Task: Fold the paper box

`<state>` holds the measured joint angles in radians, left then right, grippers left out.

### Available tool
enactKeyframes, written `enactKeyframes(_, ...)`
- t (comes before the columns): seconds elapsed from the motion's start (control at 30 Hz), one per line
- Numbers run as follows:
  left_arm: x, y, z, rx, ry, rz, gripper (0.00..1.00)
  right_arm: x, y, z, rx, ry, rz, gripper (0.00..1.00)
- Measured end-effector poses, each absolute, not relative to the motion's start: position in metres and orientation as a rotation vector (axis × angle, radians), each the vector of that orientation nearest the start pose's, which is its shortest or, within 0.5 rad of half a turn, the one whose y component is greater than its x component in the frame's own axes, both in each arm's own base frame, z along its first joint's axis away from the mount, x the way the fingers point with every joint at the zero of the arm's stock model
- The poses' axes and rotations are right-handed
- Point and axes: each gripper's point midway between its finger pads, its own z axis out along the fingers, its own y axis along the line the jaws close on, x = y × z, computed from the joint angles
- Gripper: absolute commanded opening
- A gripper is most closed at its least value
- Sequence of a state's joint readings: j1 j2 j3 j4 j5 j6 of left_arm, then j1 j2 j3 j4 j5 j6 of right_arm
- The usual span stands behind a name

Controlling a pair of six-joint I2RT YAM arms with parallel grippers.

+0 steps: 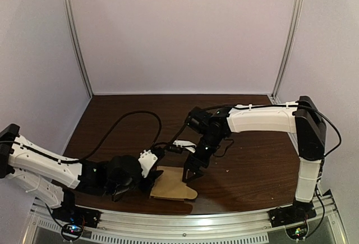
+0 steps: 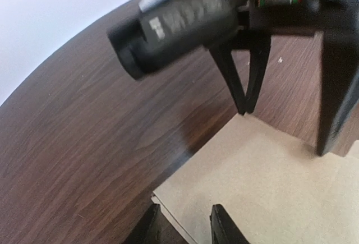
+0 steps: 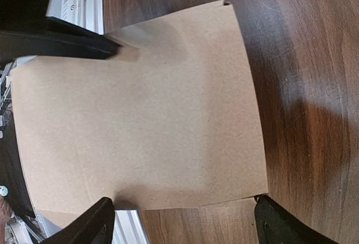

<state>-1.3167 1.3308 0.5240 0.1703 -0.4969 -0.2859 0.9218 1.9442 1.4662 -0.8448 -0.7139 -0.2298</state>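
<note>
A flat brown cardboard box lay on the wooden table, close to the near edge and between the two arms. The left gripper sat low at its left edge. Its fingers were narrowly apart with that edge between them; couldn't tell if they pinched it. The right gripper hung at the right edge, spread wide, tips down by the sheet, holding nothing.
</note>
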Motion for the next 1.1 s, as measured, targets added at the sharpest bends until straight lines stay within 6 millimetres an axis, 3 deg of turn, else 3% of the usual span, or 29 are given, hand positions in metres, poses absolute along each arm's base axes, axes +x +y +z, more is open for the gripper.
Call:
enactKeyframes(0.13,0.166,-0.317,0.147,0.749,1.894,-0.505,0.35,0.164,0.390,0.093,-1.690,2.422,1.113,0.88)
enactKeyframes(0.27,0.162,-0.318,0.165,0.740,1.858,-0.560,0.33,0.169,0.384,0.088,-1.675,2.447,1.049,0.88)
enactKeyframes(0.47,0.144,-0.324,0.141,0.846,1.939,-0.628,0.30,0.174,0.384,0.086,-1.660,2.449,1.006,0.88)
enactKeyframes(0.7,0.128,-0.318,0.109,0.917,2.029,-0.663,0.28,0.175,0.383,0.083,-1.655,2.458,0.989,0.89)
enactKeyframes(0.87,0.122,-0.321,0.072,1.000,2.108,-0.615,0.24,0.175,0.382,0.082,-1.650,2.460,0.985,0.93)
enactKeyframes(1.1,0.130,-0.327,0.075,0.968,2.080,-0.590,0.22,0.166,0.380,0.086,-1.653,2.461,1.025,0.98)
